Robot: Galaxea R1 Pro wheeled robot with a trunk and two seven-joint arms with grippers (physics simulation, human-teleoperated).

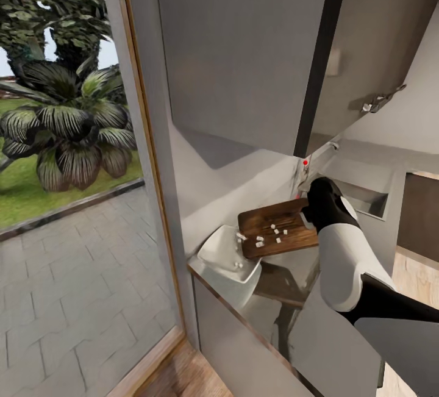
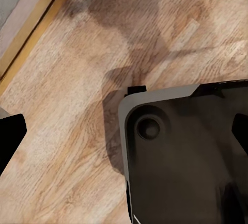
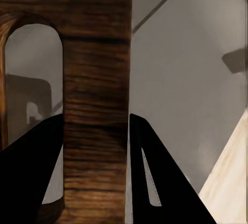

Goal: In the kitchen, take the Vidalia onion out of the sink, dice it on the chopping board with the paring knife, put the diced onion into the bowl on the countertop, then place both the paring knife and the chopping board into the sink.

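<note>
Brown wood board (image 1: 277, 226) is up off the countertop (image 1: 286, 275), tilted, w/ its low end over the white bowl (image 1: 228, 257). Your right gripper (image 3: 95, 172) holds it by the handle end: one finger goes thru the slot, the other sits on the outer edge, wood pinched btwn them. In the head view your right arm (image 1: 341, 257) reaches to that end. Small white onion bits (image 1: 268, 235) lie on the board, a few near the low edge, and one or two in the bowl. Sink (image 1: 360, 193) is to the right of the board, beyond your right gripper. Your left gripper (image 2: 124, 136) hangs over the wood floor (image 2: 67, 146), fingers wide apart, holding nothing.
</note>
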